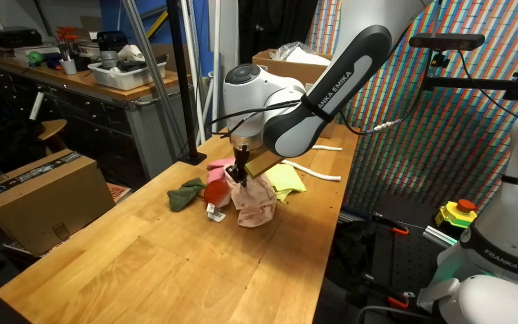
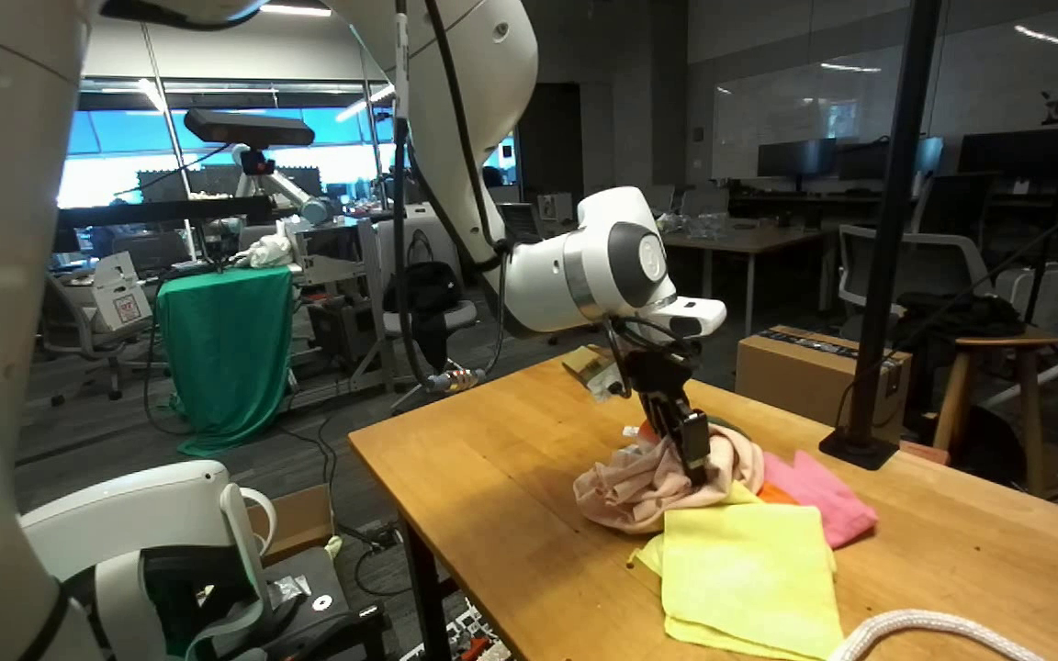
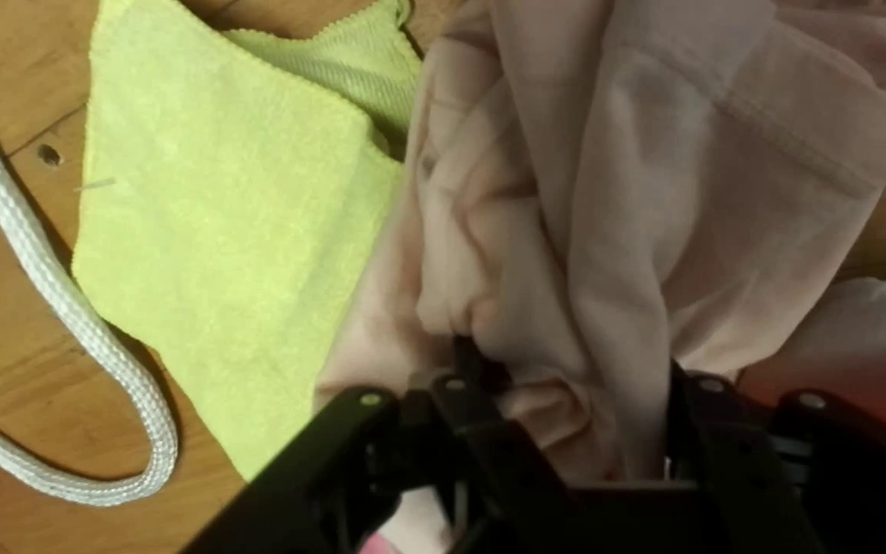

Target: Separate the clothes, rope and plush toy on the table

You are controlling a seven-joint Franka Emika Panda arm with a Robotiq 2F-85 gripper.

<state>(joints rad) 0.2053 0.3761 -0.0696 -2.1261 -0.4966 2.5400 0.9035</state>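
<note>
- Gripper (image 3: 575, 365): fingers apart, peach-pink cloth (image 1: 255, 204) on the table (image 1: 169, 265) bunched between; tips buried, so I cannot tell if it grips.
- Yellow-green cloth (image 2: 749, 578): against the peach-pink cloth, one edge covered.
- Bright pink cloth (image 2: 827, 500): close beside it, partly hidden.
- White rope (image 3: 129, 377): apart from it, cut off in the wrist view.
- Green-and-red plush toy (image 1: 215, 192): seemingly touching it, blurred in the wrist view.

In the wrist view the claw (image 3: 575, 373) is partly buried in the peach cloth (image 3: 627, 223), and whether that is gripped cannot be told; part of the yellow cloth (image 3: 235, 254) is hidden. The rope (image 3: 95, 342) is cut off by the left edge, the red item (image 3: 866, 346) blurred and cut off at right. In both exterior views the pink cloth (image 2: 827, 505) is partly hidden. The label (image 1: 216, 215) is too small to be read.
</note>
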